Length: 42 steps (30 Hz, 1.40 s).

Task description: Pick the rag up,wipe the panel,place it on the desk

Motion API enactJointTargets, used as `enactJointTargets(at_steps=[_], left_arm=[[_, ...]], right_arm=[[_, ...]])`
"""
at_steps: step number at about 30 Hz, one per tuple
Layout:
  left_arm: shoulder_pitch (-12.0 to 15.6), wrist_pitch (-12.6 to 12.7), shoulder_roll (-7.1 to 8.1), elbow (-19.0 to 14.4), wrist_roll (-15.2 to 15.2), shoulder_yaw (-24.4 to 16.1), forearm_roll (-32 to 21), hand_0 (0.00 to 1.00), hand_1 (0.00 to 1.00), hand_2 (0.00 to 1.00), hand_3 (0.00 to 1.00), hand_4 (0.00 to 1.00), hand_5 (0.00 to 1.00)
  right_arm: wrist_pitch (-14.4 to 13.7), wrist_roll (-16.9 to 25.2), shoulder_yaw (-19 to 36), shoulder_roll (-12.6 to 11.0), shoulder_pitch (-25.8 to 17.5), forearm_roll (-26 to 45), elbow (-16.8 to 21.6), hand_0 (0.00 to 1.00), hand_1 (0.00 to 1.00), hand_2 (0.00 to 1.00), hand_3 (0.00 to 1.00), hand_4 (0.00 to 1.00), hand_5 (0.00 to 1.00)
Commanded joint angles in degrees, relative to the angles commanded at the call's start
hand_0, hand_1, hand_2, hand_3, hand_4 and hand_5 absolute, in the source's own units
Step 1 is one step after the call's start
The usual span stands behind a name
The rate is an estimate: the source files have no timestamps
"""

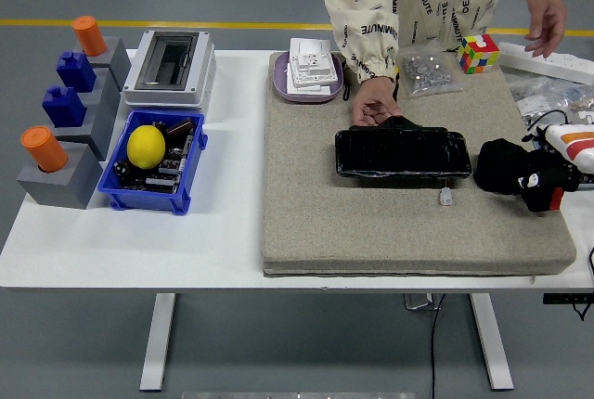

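head view: right hand grasping rag; fingers hidden; left arm unseen

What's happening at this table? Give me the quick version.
The robot's right hand comes in from the right holding a black rag on the grey mat, just right of the black panel. A person across the table steadies the panel's far edge with one hand; the other hand is raised above the table. No wiping is under way yet.
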Motion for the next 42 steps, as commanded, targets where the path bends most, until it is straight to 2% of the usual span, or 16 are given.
enactJointTargets(at_steps=[18,24,30,37,42], left_arm=[[0.2,0.0,0.13,0.0,0.0,0.2,0.0,0.642,0.691,0.731,0.565,0.593,0.470],[0.2,0.0,0.14,0.0,0.1,0.3,0.0,0.642,0.691,0.731,0.565,0.594,0.469],[0.3,0.0,0.25,0.0,0.1,0.3,0.1,0.642,0.691,0.731,0.565,0.594,0.470],[0.2,0.0,0.23,0.0,0.0,0.6,-0.1,0.642,0.691,0.731,0.565,0.594,0.469],[0.1,0.0,0.15,0.0,0.0,0.4,0.0,0.643,0.692,0.731,0.565,0.594,0.469]], right_arm=[[1.9,-1.0,2.9,-1.5,-1.0,-1.4,1.4,0.795,0.755,0.851,0.845,0.998,0.594],[2.4,-1.3,7.9,-1.9,-2.1,-2.6,2.7,0.798,0.760,0.857,0.849,0.998,0.598],[0.9,-0.9,14.0,-2.6,-2.7,-3.0,3.5,0.794,0.756,0.851,0.843,0.998,0.598],[-1.6,-0.4,18.3,-2.9,-3.7,-2.2,3.9,0.788,0.743,0.840,0.832,0.998,0.601],[-5.2,0.7,22.0,-2.3,-5.1,-1.0,4.4,0.780,0.726,0.817,0.821,0.998,0.601]])
